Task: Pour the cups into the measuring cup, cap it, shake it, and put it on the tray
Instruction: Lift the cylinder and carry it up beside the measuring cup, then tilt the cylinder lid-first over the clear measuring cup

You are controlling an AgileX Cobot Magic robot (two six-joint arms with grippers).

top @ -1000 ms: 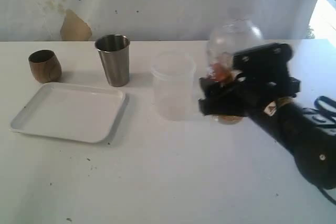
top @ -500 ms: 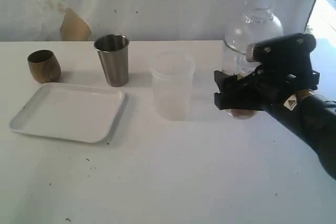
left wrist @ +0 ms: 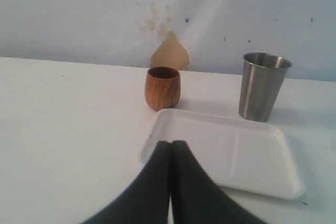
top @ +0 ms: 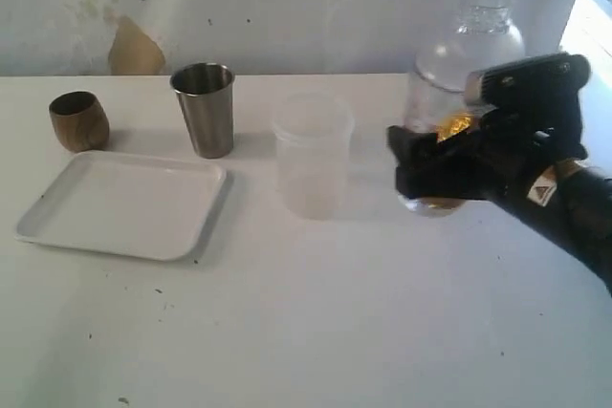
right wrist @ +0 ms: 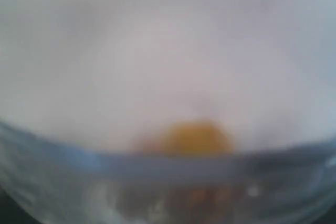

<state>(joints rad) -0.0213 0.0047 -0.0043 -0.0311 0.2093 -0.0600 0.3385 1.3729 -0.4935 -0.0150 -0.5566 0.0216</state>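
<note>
Measuring cup (top: 427, 100), exterior: upright at the right of the table (top: 335, 322), clear, with a little orange-yellow matter inside; whether its base touches the tabletop is unclear.
Lid (top: 473, 45): clear dome with a short neck, seated on the measuring cup.
Right gripper (top: 405, 163): jaws spread wide and clamped across the measuring cup's lower half, hiding much of its wall.
Frosted cup (top: 313, 155): upright just left of the right gripper's fingertips, apart from them; it stands between the measuring cup and the tray.
Tray (top: 120, 205): flat on the table at front left.
Tumbler (top: 204, 110): upright behind the tray's far right corner, close to it.
Wooden cup (top: 78, 121): upright at far left, behind the tray's far left corner, well apart from the tumbler.
Left gripper (left wrist: 170, 143), left wrist: fingers pressed together, nothing between them.
Tray (left wrist: 236, 156), left wrist: just beyond the fingertips.
Wooden cup (left wrist: 163, 88), left wrist: past the tray's far edge, in front of a tan patch (left wrist: 170, 51) on the wall.
Tumbler (left wrist: 261, 86), left wrist: near the tray's other far corner.
Measuring cup (right wrist: 168, 187), right wrist: fills the view, heavily blurred, with an orange blob (right wrist: 197, 137) inside; the jaws are not seen here.
</note>
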